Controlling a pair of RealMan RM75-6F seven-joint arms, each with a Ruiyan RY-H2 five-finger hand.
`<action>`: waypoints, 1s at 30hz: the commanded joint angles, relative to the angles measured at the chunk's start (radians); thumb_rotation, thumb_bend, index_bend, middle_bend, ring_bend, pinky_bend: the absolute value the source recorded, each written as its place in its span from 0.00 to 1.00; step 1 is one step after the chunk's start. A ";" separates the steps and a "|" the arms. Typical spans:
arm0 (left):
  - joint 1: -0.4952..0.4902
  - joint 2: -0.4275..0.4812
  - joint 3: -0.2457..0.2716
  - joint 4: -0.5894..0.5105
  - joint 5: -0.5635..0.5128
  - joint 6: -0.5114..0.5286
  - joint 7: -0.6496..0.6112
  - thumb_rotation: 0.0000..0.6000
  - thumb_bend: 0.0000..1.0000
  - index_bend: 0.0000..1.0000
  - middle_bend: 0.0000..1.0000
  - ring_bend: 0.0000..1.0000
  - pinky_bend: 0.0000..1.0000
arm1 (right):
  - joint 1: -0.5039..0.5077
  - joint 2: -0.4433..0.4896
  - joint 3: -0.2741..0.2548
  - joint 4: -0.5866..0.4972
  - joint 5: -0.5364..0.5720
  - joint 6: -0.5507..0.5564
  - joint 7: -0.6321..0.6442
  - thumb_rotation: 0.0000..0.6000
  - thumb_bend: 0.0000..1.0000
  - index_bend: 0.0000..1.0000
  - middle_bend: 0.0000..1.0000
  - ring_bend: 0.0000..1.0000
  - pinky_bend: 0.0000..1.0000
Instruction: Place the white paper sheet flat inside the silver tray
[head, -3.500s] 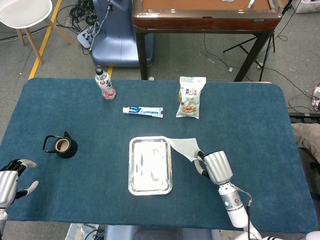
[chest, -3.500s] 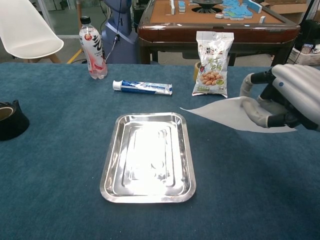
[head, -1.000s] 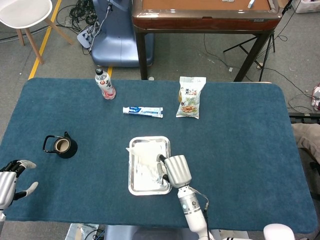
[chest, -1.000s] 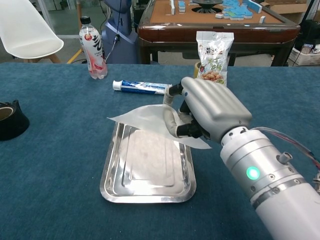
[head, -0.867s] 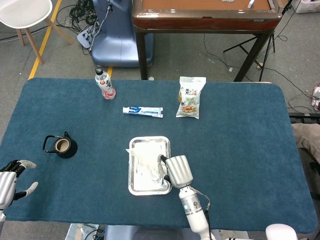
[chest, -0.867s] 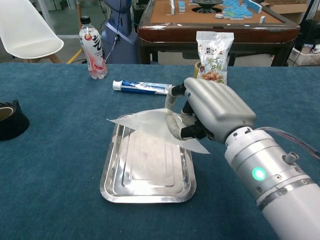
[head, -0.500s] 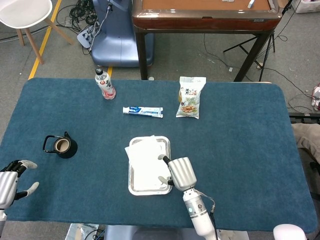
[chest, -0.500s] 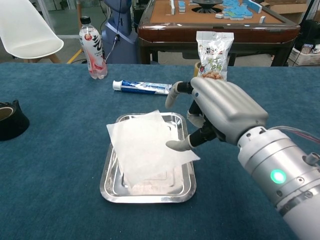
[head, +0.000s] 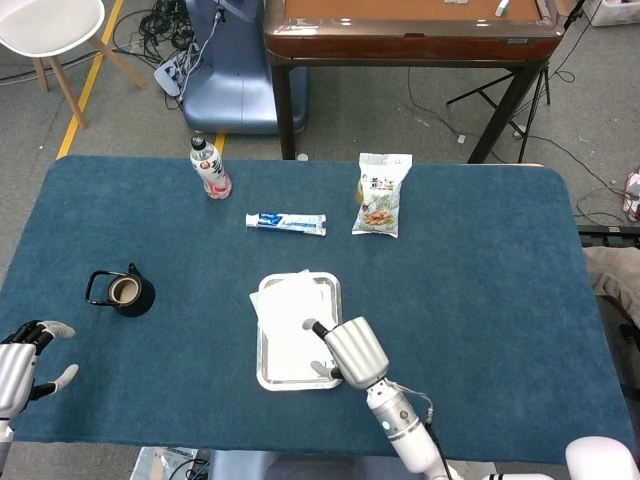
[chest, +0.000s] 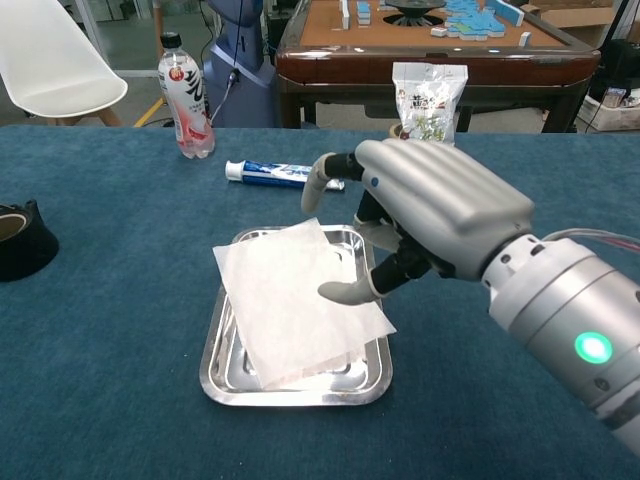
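Chest view shows the paper (chest: 295, 300) lying across the tray (chest: 218, 372), skewed to it: its left corner sticks out past the tray's left rim and its right corner overhangs the right rim, so it sits on the rims and is not flat on the tray floor. The tray stands near the middle of the table (head: 480, 300), a little toward the front edge, with bare blue cloth on every side of it.

Right hand (chest: 420, 215) hovers over the tray's right half, palm down, fingers (chest: 330, 165) half curled and holding nothing; whether the thumb tip touches the sheet near its right corner cannot be told. Its forearm runs back toward the front right corner of the table. In the head view the same hand (head: 345, 352) covers the tray's front right corner.

Left hand (head: 22, 360) hovers at the front left corner of the table, fingers apart and empty, well apart from the tray.

Behind the tray, toward the far edge, lie a toothpaste tube (head: 286, 223) and a snack bag (head: 381, 193), with a bottle (head: 209, 166) further left near the far edge. A black pot (head: 123, 292) sits toward the left edge. Open cloth fills most of the right half of the table.
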 joint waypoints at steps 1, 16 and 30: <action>0.000 0.000 0.000 0.001 -0.002 -0.002 -0.001 1.00 0.20 0.40 0.36 0.26 0.44 | 0.017 0.017 0.009 0.004 0.017 -0.027 -0.033 1.00 0.40 0.38 1.00 1.00 1.00; -0.001 0.002 0.001 0.000 -0.005 -0.006 -0.003 1.00 0.20 0.40 0.36 0.26 0.44 | 0.097 -0.010 0.057 0.154 0.054 -0.087 -0.164 1.00 0.97 0.38 1.00 1.00 1.00; -0.001 0.003 0.000 0.002 -0.008 -0.009 -0.009 1.00 0.20 0.40 0.36 0.26 0.44 | 0.161 -0.014 0.063 0.268 0.102 -0.154 -0.218 1.00 0.97 0.38 1.00 1.00 1.00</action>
